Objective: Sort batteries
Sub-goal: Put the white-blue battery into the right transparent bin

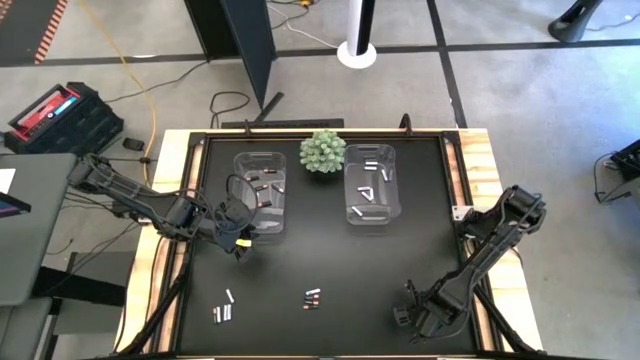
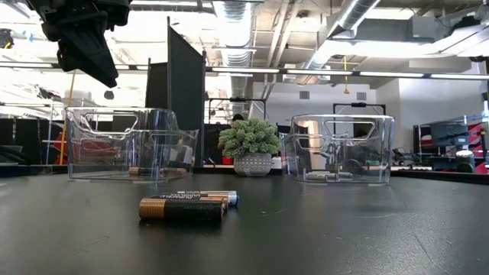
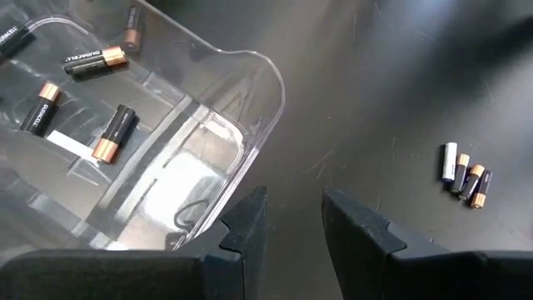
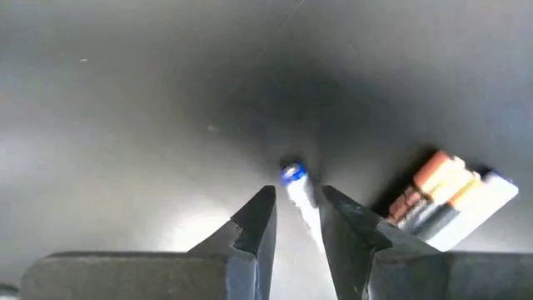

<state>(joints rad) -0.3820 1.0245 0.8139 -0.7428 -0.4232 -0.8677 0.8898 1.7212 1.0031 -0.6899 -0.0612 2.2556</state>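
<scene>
The right gripper (image 4: 293, 218), low over the surface (image 1: 330, 270), straddles one pale cell (image 4: 298, 190) with open fingers; a mixed cluster (image 4: 450, 200) lies just beside it. Judged step: pick not yet made, and next calls for gripping and lifting it to the far bin (image 1: 371, 184) with the pale cells. The left gripper (image 3: 290, 223) hovers part open and empty just beside the near bin (image 3: 241, 92) of dark cells (image 3: 112, 133).

Clear glossy plastic bins (image 1: 261, 192) stand on a smooth matt black table (image 1: 330, 260) edged with pale wood.
</scene>
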